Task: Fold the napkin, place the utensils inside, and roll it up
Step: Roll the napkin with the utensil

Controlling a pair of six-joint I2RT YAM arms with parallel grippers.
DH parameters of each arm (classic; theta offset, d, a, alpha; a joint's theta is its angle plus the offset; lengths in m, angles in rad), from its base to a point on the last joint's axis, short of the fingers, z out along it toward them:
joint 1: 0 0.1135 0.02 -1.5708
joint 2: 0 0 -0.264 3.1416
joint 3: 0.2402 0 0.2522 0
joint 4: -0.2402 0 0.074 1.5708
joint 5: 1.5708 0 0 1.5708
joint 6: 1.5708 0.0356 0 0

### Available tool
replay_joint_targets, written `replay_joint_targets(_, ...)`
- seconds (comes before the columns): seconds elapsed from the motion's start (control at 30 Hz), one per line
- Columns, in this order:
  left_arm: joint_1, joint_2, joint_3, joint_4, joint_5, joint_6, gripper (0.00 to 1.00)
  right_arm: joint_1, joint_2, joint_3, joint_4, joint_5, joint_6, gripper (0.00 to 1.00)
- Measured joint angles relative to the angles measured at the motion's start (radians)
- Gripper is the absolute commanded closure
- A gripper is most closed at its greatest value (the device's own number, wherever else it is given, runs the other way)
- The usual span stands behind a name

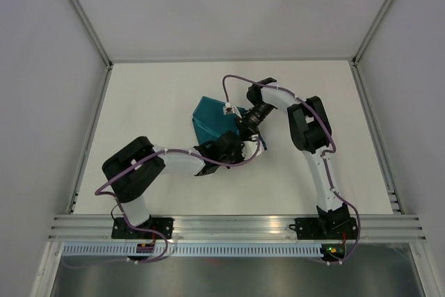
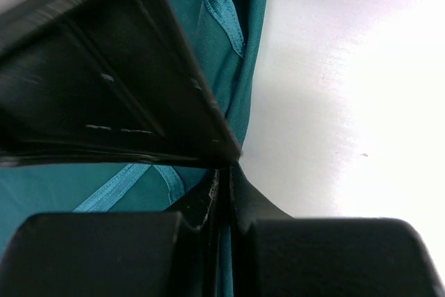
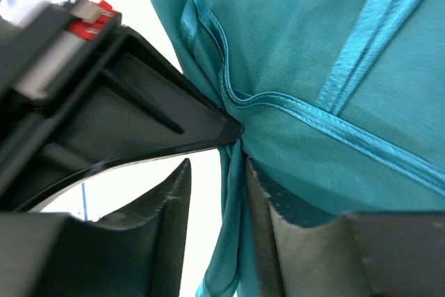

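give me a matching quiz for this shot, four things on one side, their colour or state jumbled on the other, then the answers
Things:
1. napkin
2. left pincer
3. right pincer
4. table

Colour or state:
a. plain white
b. fingers apart, an edge of cloth hanging between them
c. teal, with a shiny hem band
d. closed on a fold of cloth

Pairs: 1-c, 2-d, 3-b, 4-a
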Motion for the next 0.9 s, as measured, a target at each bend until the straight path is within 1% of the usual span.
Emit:
replay_joint_targets(0.17,0.018,-0.002,-0.003,0.010,0.046,-0.012,0.98,-0.042,-0.093,-0.023,0.053,-0.013,0.068,0.52)
replay_joint_targets(0.4,0.032,-0.014,-0.029,0.025,0.121,-0.091,0.98,-0.161,-0.261,-0.163,0.282,-0.042,0.257,0.52)
replay_joint_targets(0.53,0.050,-0.032,-0.053,0.040,0.184,-0.153,0.98,-0.225,-0.327,-0.253,0.395,-0.041,0.310,0.51)
replay_joint_targets(0.7,0.091,-0.051,-0.072,0.044,0.271,-0.226,0.98,-0.270,-0.414,-0.352,0.454,-0.026,0.312,0.51)
replay_joint_targets(0.9,0.156,-0.065,-0.075,0.026,0.425,-0.309,0.98,-0.281,-0.533,-0.481,0.449,-0.017,0.212,0.52)
